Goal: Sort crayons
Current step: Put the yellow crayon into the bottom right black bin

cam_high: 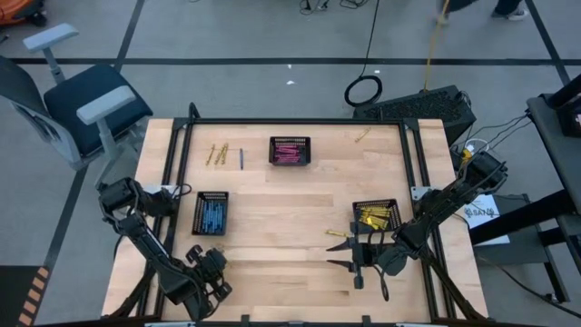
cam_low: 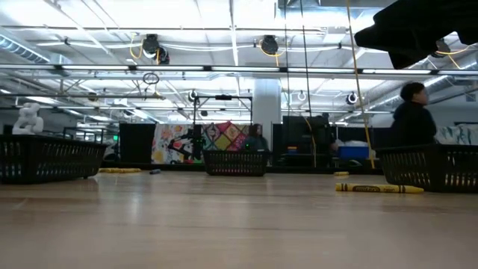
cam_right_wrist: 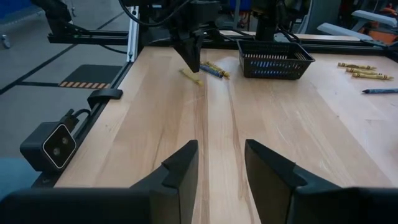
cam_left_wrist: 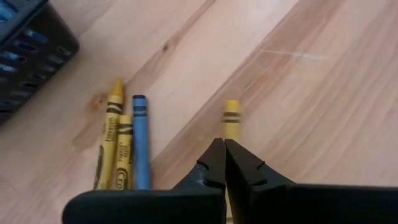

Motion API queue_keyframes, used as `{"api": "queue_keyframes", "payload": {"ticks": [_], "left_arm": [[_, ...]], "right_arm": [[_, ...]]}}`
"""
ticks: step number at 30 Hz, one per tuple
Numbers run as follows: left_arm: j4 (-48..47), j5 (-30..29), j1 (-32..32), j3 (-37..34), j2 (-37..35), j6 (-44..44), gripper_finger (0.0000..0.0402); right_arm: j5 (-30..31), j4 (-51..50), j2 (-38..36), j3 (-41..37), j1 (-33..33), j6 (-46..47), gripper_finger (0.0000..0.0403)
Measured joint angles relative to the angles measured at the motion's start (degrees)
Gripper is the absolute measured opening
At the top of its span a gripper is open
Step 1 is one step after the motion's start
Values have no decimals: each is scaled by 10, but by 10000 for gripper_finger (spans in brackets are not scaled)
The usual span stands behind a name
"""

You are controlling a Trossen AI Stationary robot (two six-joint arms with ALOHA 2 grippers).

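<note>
Left wrist view: your left tool [cam_left_wrist: 224, 149] has its fingers pressed together above a yellow crayon [cam_left_wrist: 231, 118] lying on the wooden surface [cam_left_wrist: 311, 93]; the tips are shut over the crayon, not around it. Just beside lie two more yellow crayons [cam_left_wrist: 112, 140] and a blue crayon [cam_left_wrist: 141, 146], touching one another, near the basket of blue crayons [cam_high: 211, 213]. Your right tool [cam_right_wrist: 221, 165] hovers with its fingers apart, holding nothing, beside the basket of yellow crayons [cam_high: 376, 215]; the basket of pink crayons [cam_high: 290, 151] stands at the far side. The step in hand appears to be picking up a yellow crayon. The next move calls for opening the left fingers, then closing them around the crayon.
</note>
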Motion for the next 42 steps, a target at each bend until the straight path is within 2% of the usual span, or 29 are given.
{"api": "queue_keyframes", "payload": {"ticks": [6,9,14,17,19,23,25,30,33,42], "left_arm": [[18,5,0,0,0,-1,0],[80,-9,0,0,0,52,8],[201,-19,0,0,0,193,72],[215,-21,0,0,13,213,122],[218,-3,0,0,35,223,148],[258,-17,-2,9,82,274,173],[248,-24,-2,27,99,283,175],[158,-19,-2,74,117,281,174],[129,-4,-1,78,117,280,156],[119,-1,0,72,117,205,21]], "right_arm": [[0,0,0,0,0,0,116],[0,0,0,0,0,0,116],[0,0,0,0,0,0,116],[0,0,0,0,0,0,116],[0,0,0,0,0,0,116],[0,0,0,0,0,-1,116],[0,0,0,0,0,-1,116],[0,0,0,0,0,0,116],[0,1,0,0,0,0,116],[2,-39,-21,0,21,-9,116]]}}
